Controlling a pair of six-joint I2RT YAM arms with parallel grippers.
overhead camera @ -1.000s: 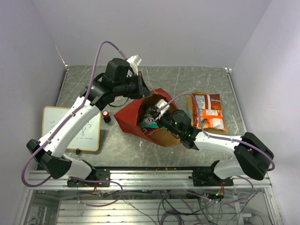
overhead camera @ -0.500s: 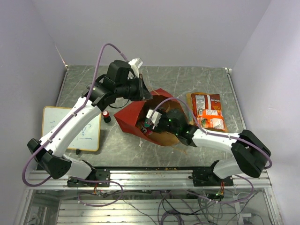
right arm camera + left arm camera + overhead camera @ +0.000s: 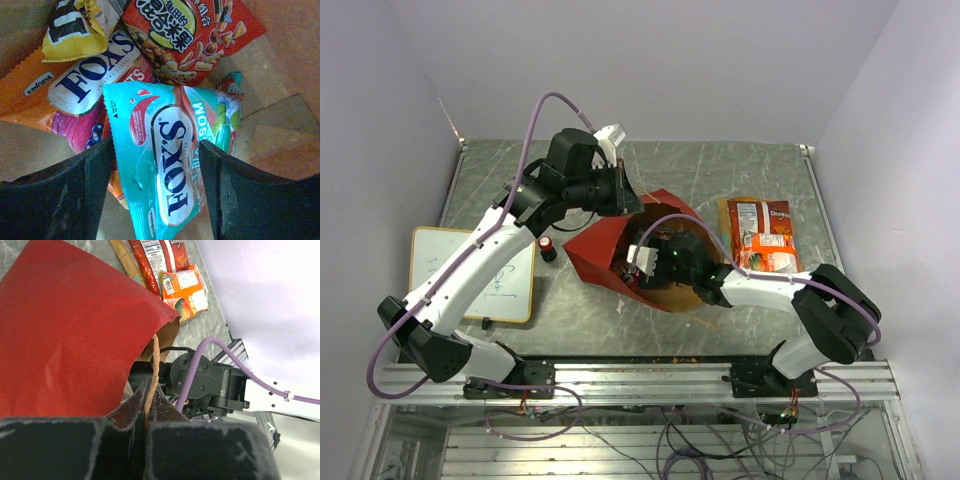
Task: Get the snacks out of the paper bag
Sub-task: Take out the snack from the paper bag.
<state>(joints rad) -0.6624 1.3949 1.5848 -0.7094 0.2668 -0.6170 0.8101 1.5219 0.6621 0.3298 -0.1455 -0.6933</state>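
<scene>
The paper bag (image 3: 592, 250) lies on its side, red outside and brown inside, its mouth facing right. My left gripper (image 3: 625, 190) is shut on the bag's cord handle (image 3: 154, 360) and holds the upper wall (image 3: 70, 330) up. My right gripper (image 3: 645, 255) is deep inside the bag, open. Its fingers (image 3: 95, 175) straddle a teal Fox's packet (image 3: 170, 165) without pinching it. Behind it lie an orange Fox's packet (image 3: 75, 85), a red packet (image 3: 185, 35) and a yellow packet (image 3: 80, 30). A large orange chip bag (image 3: 765, 235) lies on the table to the right of the bag.
A yellow-framed whiteboard (image 3: 470, 275) lies at the left. A small red-and-black cylinder (image 3: 548, 250) stands between it and the bag. The right arm's wrist (image 3: 205, 380) fills the bag's mouth. Walls close in the table on three sides.
My right gripper has moved lower in the bag and gone from shut to open around the teal packet. The left gripper still holds the handle, barely moved.
</scene>
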